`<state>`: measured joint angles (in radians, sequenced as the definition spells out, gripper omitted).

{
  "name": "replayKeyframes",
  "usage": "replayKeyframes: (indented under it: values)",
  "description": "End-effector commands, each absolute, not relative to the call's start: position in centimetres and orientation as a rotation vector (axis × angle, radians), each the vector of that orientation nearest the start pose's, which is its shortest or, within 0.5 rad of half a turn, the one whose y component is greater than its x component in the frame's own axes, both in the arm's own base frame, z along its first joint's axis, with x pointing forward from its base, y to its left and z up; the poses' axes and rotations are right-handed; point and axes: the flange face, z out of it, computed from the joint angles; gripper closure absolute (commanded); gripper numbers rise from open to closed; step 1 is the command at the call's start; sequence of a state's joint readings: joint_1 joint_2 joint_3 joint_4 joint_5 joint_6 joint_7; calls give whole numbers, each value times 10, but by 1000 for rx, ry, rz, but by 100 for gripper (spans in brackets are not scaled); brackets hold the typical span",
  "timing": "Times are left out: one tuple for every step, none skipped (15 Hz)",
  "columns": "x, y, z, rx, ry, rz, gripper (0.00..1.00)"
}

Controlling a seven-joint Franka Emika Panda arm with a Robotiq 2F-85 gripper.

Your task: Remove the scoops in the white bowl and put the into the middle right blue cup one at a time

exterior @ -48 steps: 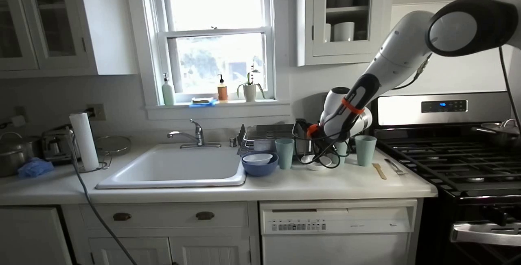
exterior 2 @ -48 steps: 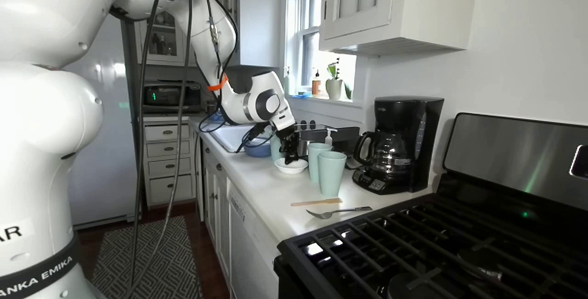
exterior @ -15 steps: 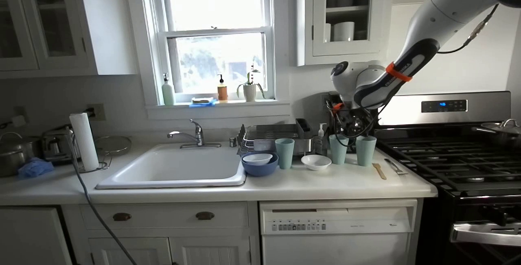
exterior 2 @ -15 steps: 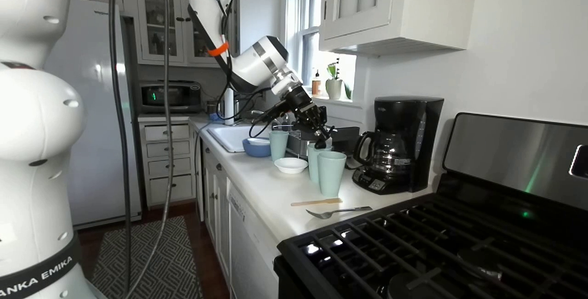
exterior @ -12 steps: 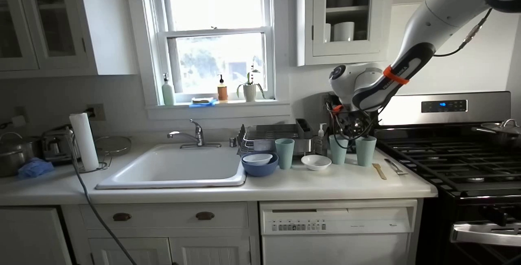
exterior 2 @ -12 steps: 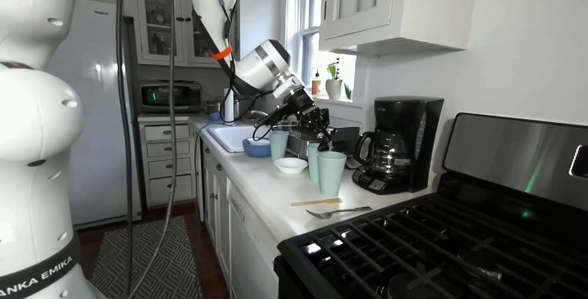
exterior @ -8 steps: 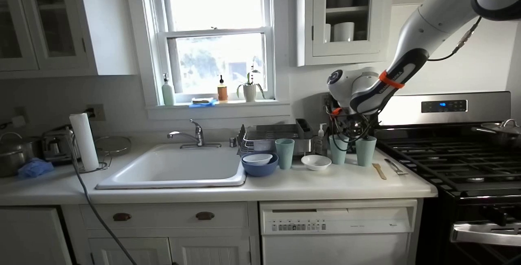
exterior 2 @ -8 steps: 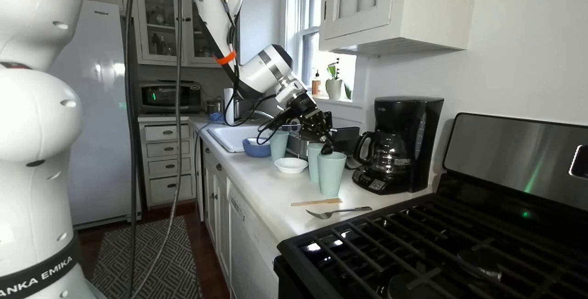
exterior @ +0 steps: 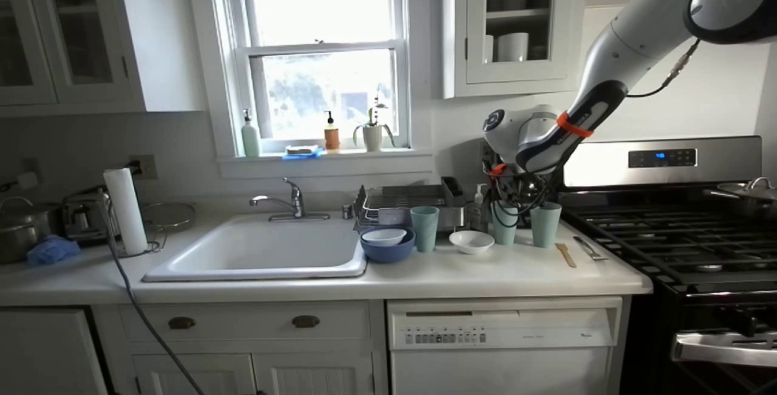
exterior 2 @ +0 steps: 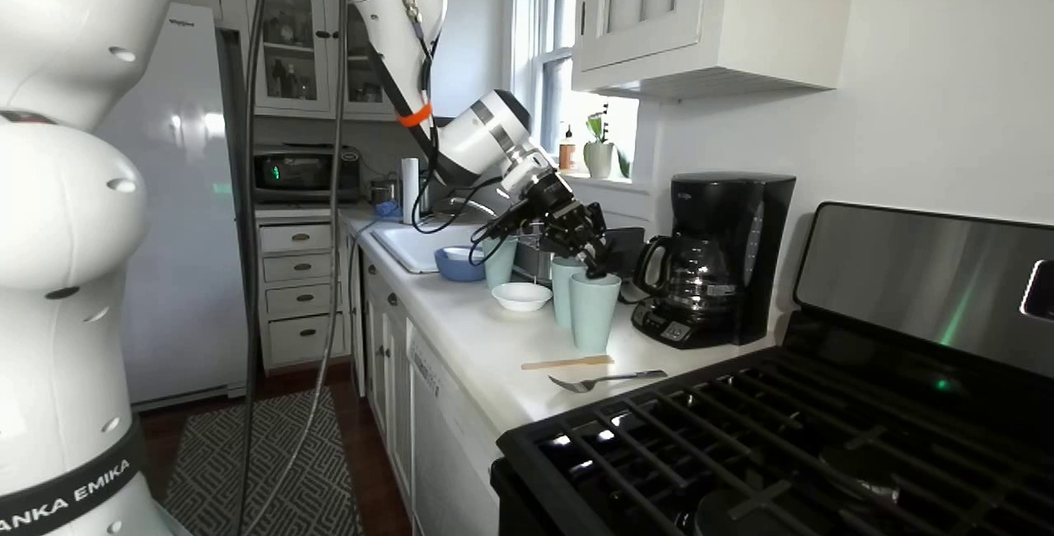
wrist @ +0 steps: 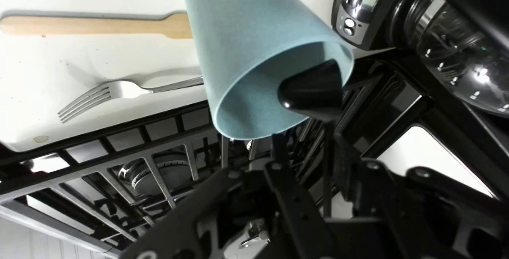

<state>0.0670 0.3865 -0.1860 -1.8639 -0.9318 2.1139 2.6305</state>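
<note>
The white bowl [exterior: 471, 242] stands on the counter between the cups; it also shows in an exterior view [exterior 2: 521, 298], and no scoop can be made out in it. A black scoop [wrist: 314, 90] has its head inside the mouth of the rightmost pale blue cup [wrist: 246, 48]. This cup shows in both exterior views [exterior: 545, 228] [exterior 2: 594, 314]. My gripper [wrist: 309, 137] is just above the rim; its fingers stand apart, with the scoop's thin handle between them, close beside one finger. The middle cup [exterior: 504, 228] stands beside, and a third cup [exterior: 424, 229] is farther left.
A wooden utensil [wrist: 95, 26] and a fork [wrist: 127, 89] lie in front of the rightmost cup. The coffee maker [exterior 2: 708, 264] stands behind, the stove [exterior 2: 741, 437] beside. A blue bowl [exterior: 388, 253] holding a small bowl [exterior: 383, 236] is near the sink [exterior: 255, 273].
My gripper has gone from over the white bowl to the cups. Over the last second it moved toward the stove and lower, bringing the scoop from the middle cup to the rightmost cup's mouth.
</note>
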Motion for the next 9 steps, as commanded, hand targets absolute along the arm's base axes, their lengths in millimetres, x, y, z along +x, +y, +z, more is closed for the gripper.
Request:
replayKeyframes:
  values:
    - [625, -102, 340, -1495, 2866, -1309, 36]
    - [625, -101, 344, -1500, 2856, -1296, 30]
    - [625, -101, 346, -1496, 2860, -1305, 29]
    - [625, -102, 346, -1497, 2862, -1303, 20]
    - [625, -103, 345, -1491, 2872, -1300, 21]
    - [625, -104, 345, -1490, 2879, -1292, 22]
    - [624, -105, 344, -1486, 2884, -1294, 22]
    - [624, -106, 344, -1484, 2886, -1290, 24]
    - [623, -106, 345, -1500, 2873, -1272, 26]
